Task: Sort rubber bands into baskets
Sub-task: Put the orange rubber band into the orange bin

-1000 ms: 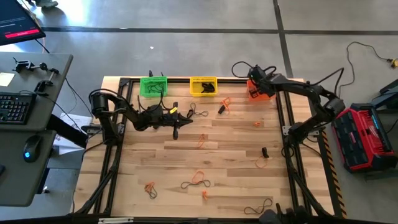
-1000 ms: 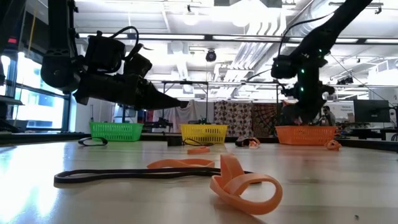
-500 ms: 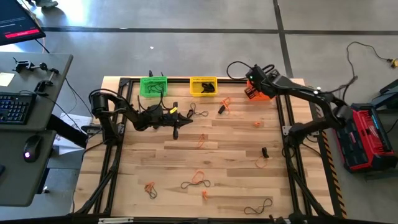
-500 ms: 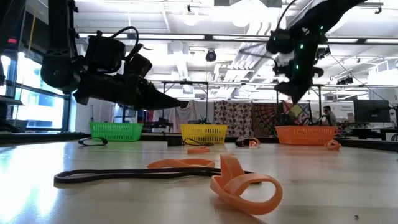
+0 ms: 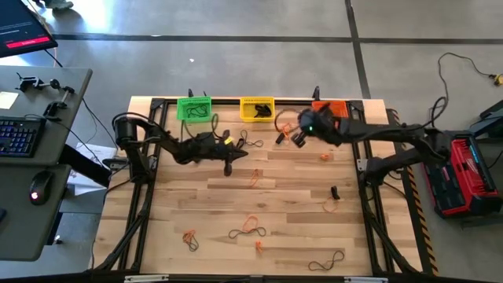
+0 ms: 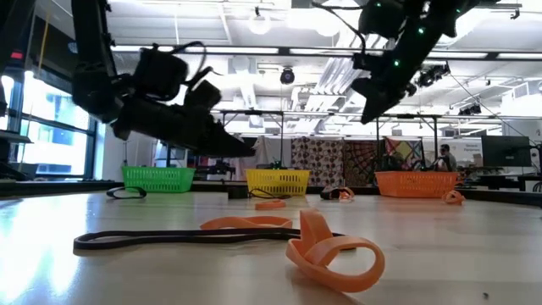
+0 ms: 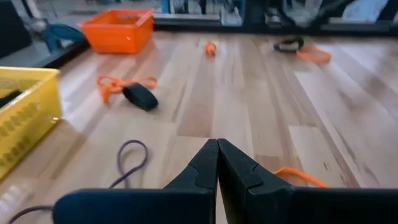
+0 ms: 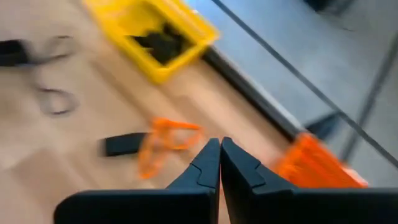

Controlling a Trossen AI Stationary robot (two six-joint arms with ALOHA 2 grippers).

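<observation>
Three baskets sit in a row at the far edge of the table (image 5: 299, 196): the green basket (image 5: 193, 108) on the left, the yellow basket (image 5: 257, 109) in the middle, the orange basket (image 5: 330, 108) on the right. Orange and dark rubber bands (image 5: 248, 226) lie spread over the wood. The right gripper (image 5: 297, 138) hangs between the yellow and orange baskets, fingers pressed together, holding nothing. The left gripper (image 5: 229, 167) hangs near the yellow basket, fingers also pressed together, empty.

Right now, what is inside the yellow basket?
The yellow basket holds a clump of dark rubber bands, resting toward one side. No orange bands show in it. Anything beneath the clump or behind the lattice walls cannot be seen.
</observation>
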